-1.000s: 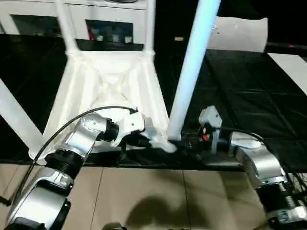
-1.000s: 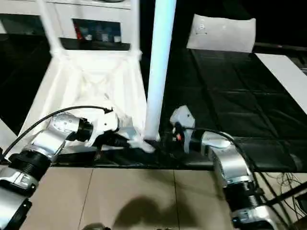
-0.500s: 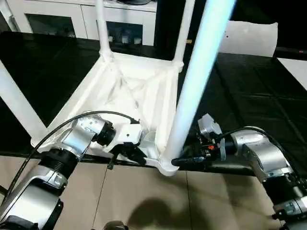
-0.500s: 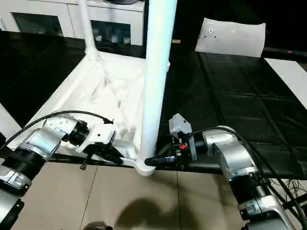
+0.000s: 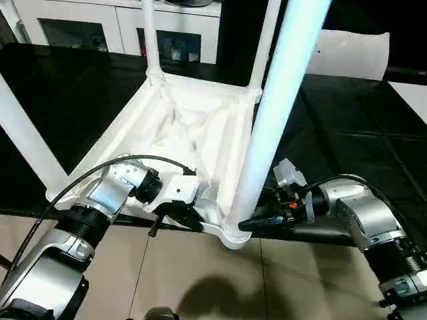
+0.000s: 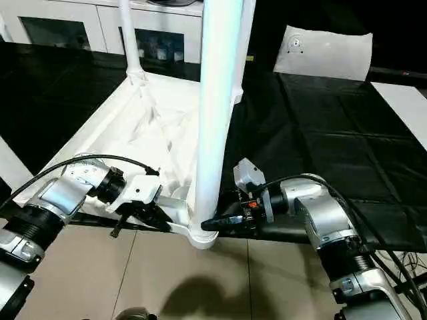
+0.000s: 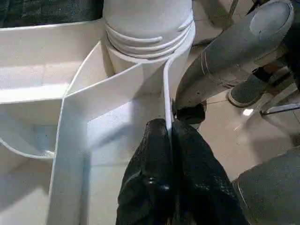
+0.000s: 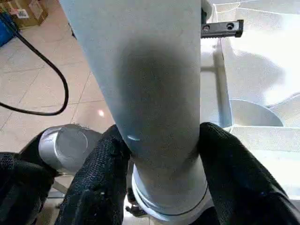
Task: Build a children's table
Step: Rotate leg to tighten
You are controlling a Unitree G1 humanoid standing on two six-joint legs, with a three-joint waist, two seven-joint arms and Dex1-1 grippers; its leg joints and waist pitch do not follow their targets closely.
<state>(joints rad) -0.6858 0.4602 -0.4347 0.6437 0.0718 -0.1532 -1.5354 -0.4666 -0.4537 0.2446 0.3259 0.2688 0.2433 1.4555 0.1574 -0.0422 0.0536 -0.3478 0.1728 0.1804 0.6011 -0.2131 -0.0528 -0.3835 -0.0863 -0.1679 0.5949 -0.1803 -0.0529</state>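
The children's table [image 5: 193,133] lies upside down on a black bench [image 5: 347,133], its ribbed underside facing up, and its near corner juts past the bench's front edge over the tiled floor [image 5: 200,280]. Legs rise from the corner sockets (two at the far corners, one toward the left edge). The nearest leg [image 6: 215,113] stands upright in the near corner socket.

The left gripper [image 7: 169,140] is pinched tight on a thin rib [image 7: 166,93] of the table's underside, just beside that socket. The right gripper [image 8: 161,154] has its two black fingers [image 8: 101,173] pressed against opposite sides of the nearest leg, low down above the socket collar, holding it.

Behind the bench stands a white cabinet [image 5: 87,20], and a white panel [image 6: 323,43] rests at the bench's far right.
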